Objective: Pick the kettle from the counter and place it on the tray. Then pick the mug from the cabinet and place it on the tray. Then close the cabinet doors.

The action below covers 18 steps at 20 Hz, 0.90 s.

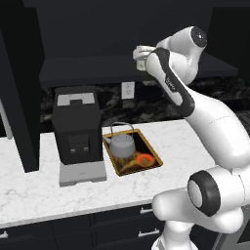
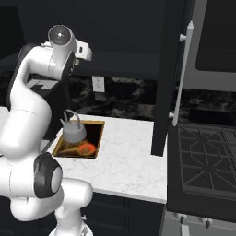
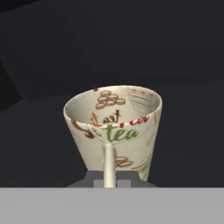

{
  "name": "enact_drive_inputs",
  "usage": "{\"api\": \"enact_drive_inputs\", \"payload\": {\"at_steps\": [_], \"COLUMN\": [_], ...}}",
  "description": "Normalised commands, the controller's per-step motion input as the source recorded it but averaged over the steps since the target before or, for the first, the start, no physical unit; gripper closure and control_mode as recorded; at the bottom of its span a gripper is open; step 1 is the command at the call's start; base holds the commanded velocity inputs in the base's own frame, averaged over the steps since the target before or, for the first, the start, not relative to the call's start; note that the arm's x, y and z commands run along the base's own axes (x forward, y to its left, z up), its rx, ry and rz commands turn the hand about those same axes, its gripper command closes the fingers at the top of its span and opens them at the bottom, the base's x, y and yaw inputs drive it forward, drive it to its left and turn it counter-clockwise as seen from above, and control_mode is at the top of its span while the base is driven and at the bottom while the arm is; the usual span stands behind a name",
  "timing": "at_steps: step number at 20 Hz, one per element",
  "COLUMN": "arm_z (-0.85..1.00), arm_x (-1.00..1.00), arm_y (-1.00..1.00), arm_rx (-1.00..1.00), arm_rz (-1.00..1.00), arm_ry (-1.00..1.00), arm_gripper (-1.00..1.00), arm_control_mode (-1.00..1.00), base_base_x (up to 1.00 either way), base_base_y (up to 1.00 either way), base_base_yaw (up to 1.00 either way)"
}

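Left base view shows the claw [image 1: 140,57] pinching the small cream-beige patterned mug's [image 1: 141,52] handle at the black cabinet's dark shelf [image 1: 88,71], the gold-rimmed tray [image 1: 153,151] lying toward six o'clock below.

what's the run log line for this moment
stage: mug pick | gripper: shut on mug handle, in cabinet | kettle: on tray | doors: open
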Motion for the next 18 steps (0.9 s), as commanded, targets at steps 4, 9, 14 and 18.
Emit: {"api": "enact_drive_inputs", "payload": {"at_steps": [4, 9, 14, 18], "arm_z": [-0.03, -0.21, -0.44, -0.93], "arm_x": [-1.0, -1.0, -1.0, -0.78], "arm_y": [0.0, -0.06, -0.03, 0.08], "arm_rx": [0.0, 0.0, -0.01, -0.16], "arm_rz": [0.31, 0.39, 0.38, 0.12], "arm_ry": [0.0, -0.02, 0.0, 0.13], "arm_gripper": [1.0, 1.0, 1.0, 1.0], "arm_control_mode": [-1.0, -1.0, -1.0, -1.0], "base_base_x": [0.0, 0.0, 0.0, 0.0], "base_base_y": [0.0, 0.0, 0.0, 0.0], "base_base_yaw": [0.0, 0.0, 0.0, 0.0]}}
